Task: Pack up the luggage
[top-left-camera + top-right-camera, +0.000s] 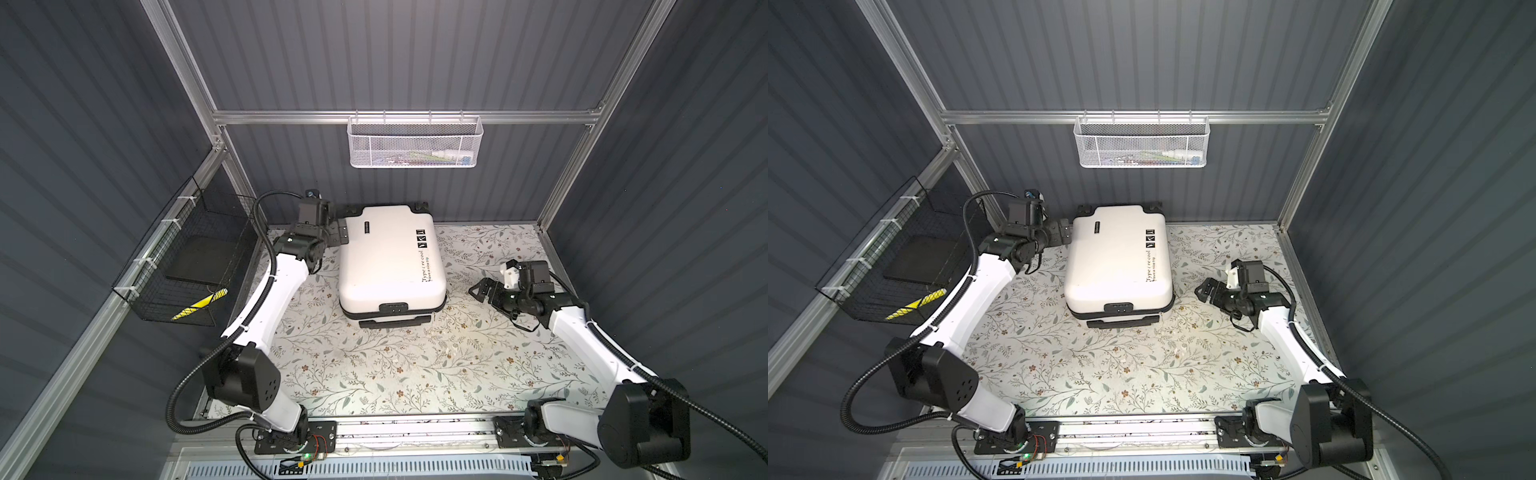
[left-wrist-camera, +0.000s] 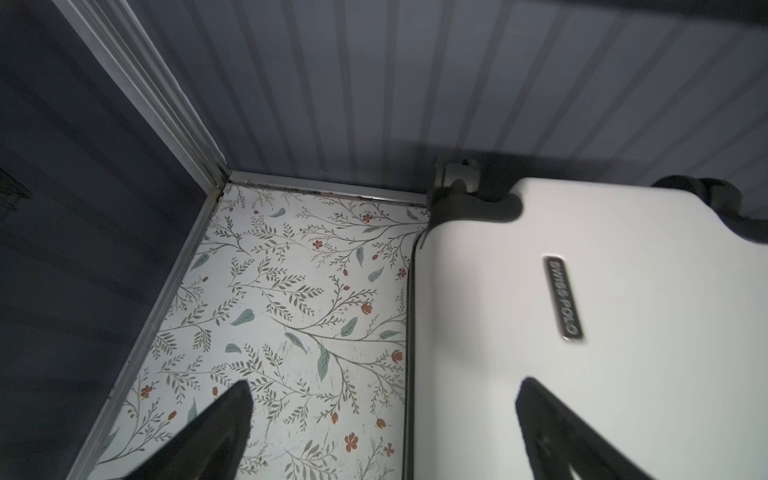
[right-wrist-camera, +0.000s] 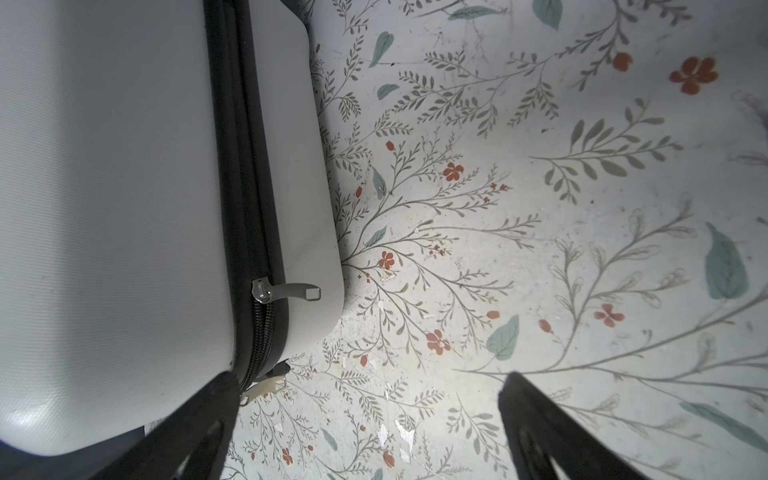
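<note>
The luggage (image 1: pixel 390 257) (image 1: pixel 1117 262) is a small white hard-shell suitcase lying flat and closed at the back middle of the floral table, with its black handle toward the front. My left gripper (image 1: pixel 338 235) (image 1: pixel 1065 232) is open at its back left edge. In the left wrist view one finger of the left gripper (image 2: pixel 384 384) hangs over the shell (image 2: pixel 582 332) and the other over the table. My right gripper (image 1: pixel 478 289) (image 1: pixel 1204 289) (image 3: pixel 370 376) is open just right of the front right corner, holding nothing. A silver zipper pull (image 3: pixel 291 291) lies on the side of the luggage (image 3: pixel 104 208).
A white mesh basket (image 1: pixel 413 141) (image 1: pixel 1140 143) with small items hangs on the back rail. A black wire basket (image 1: pixel 187 270) (image 1: pixel 892 270) on the left wall holds a dark flat object and something yellow and black. The luggage's wheels sit near the back wall (image 2: pixel 374 83).
</note>
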Motion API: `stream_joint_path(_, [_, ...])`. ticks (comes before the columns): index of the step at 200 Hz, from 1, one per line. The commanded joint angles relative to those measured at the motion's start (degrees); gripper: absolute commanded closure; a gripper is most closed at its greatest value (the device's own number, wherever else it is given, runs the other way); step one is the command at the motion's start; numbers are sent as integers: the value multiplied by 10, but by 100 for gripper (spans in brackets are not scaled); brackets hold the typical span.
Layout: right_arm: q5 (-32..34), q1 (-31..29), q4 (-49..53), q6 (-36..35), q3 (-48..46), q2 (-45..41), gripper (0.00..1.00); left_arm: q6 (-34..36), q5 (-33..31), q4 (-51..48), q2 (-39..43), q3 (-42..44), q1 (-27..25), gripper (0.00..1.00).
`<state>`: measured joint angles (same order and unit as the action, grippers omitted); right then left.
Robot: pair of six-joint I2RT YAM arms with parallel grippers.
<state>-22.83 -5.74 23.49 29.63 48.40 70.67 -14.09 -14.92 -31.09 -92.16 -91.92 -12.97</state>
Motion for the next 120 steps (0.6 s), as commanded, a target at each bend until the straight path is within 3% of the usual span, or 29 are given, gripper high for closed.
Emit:
stream_joint_path(1, [-20,-3,-9,-10,-7,1,2,-34,111,-35,-39,-30,41,0])
stream_joint_path(53, [-28,-8,-30,-8,-15,5,4,-23,268,-29,-124,-68,67,0])
stream_joint_path(120, [19,-41,-42,-31,-30,11,11,-33,362,-18,-186,-95,67,0])
